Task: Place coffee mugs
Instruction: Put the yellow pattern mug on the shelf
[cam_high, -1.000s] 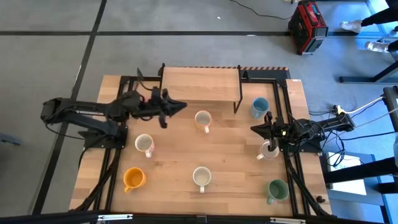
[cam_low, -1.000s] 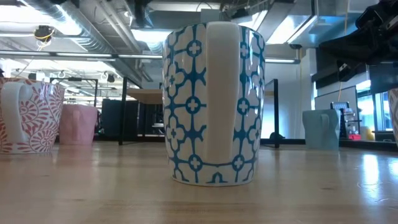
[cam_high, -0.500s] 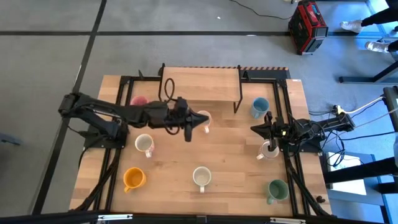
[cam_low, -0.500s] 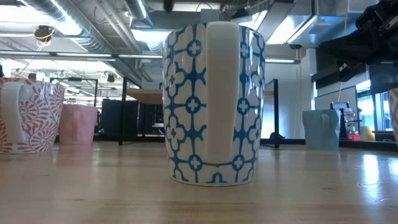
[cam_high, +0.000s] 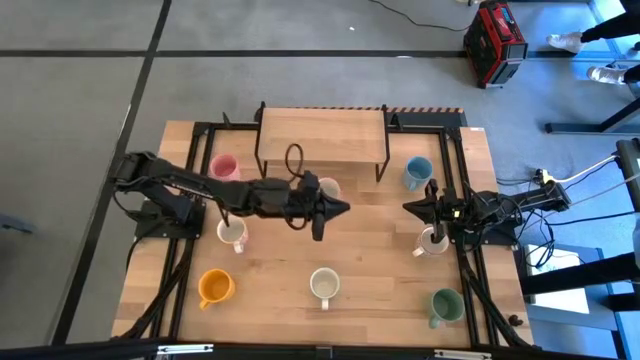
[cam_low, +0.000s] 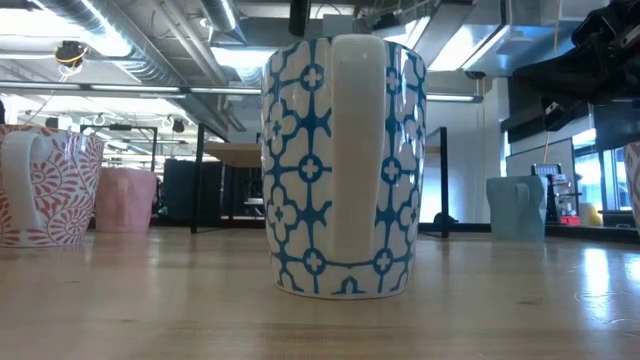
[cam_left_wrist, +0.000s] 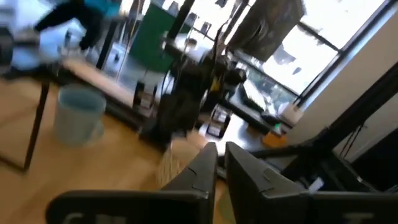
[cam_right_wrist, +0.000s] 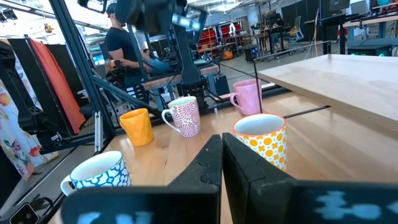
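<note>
The left tool (cam_high: 335, 209) is being carried empty, its fingers nearly together, from the pink mug (cam_high: 223, 165) now left at the counter's (cam_high: 380, 250) far-left to the centre, suggesting another mug is being sought; the right tool (cam_high: 410, 207), closed, is being kept waiting.

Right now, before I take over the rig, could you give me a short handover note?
Left gripper: reaching over the table's middle, beside the orange-dotted mug, carrying no mug.
Right gripper: shut, empty, at the right edge above the white mug.
Other mugs, all upright on the table: pink mug, red-patterned mug, orange mug, blue-patterned mug, green mug, light blue mug.
Done: eight mugs stand spread out.
Left: nothing is on the raised shelf; whether more placing remains is unclear.
</note>
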